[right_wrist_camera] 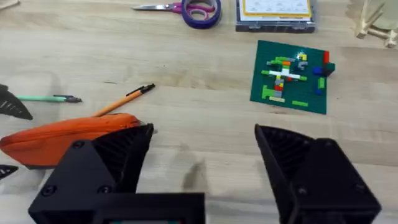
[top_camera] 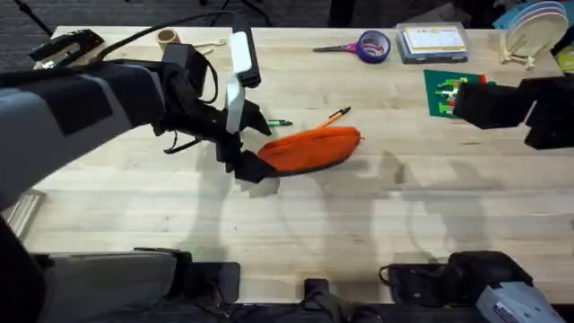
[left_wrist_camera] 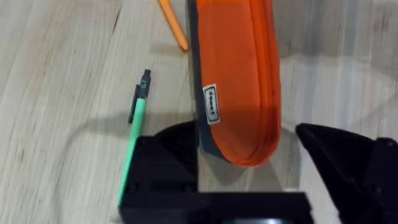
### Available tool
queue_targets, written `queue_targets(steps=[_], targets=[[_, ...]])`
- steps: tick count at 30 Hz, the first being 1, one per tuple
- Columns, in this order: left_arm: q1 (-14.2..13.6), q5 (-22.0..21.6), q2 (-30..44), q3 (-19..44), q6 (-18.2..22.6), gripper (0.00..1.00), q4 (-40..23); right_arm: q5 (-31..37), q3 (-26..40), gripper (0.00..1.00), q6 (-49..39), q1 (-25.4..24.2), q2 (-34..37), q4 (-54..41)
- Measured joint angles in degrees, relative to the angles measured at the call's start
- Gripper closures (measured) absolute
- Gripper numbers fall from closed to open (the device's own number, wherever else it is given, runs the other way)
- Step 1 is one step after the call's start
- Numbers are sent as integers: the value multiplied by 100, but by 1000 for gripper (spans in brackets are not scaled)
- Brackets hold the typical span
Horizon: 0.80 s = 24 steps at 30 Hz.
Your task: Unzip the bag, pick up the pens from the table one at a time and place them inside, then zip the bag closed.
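Observation:
The orange bag (top_camera: pixel 314 148) lies on the table (top_camera: pixel 386 224) near the middle, its zipper shut as far as I can see. My left gripper (top_camera: pixel 247 164) is open at the bag's left end; in the left wrist view its black fingers (left_wrist_camera: pixel 163 163) straddle the end of the bag (left_wrist_camera: pixel 239 74). The light green pen (top_camera: pixel 275 122) lies just behind the left gripper, also seen as the green pen (left_wrist_camera: pixel 134 140). The orange pen (top_camera: pixel 334 116) rests against the bag's far side. My right gripper (right_wrist_camera: pixel 202 134) hangs open and holds nothing, above the table to the bag's right (top_camera: pixel 465 103).
Purple-handled scissors (top_camera: pixel 359 45), a flat box (top_camera: pixel 433 42) and a dish rack (top_camera: pixel 531 34) line the far edge. A green brick baseplate (top_camera: pixel 451 92) lies under the right arm. A tape roll (top_camera: pixel 167 38) sits far left.

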Motion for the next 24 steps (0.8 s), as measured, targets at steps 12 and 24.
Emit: queue_targets(steps=[12, 24], targets=[[-15, 17, 0, 0, 42, 953, 14, -81, 0, 3, 17, 0, 0, -33], [-15, 17, 0, 0, 42, 960, 18, -793, 2, 3, 101, 0, 250, -37]])
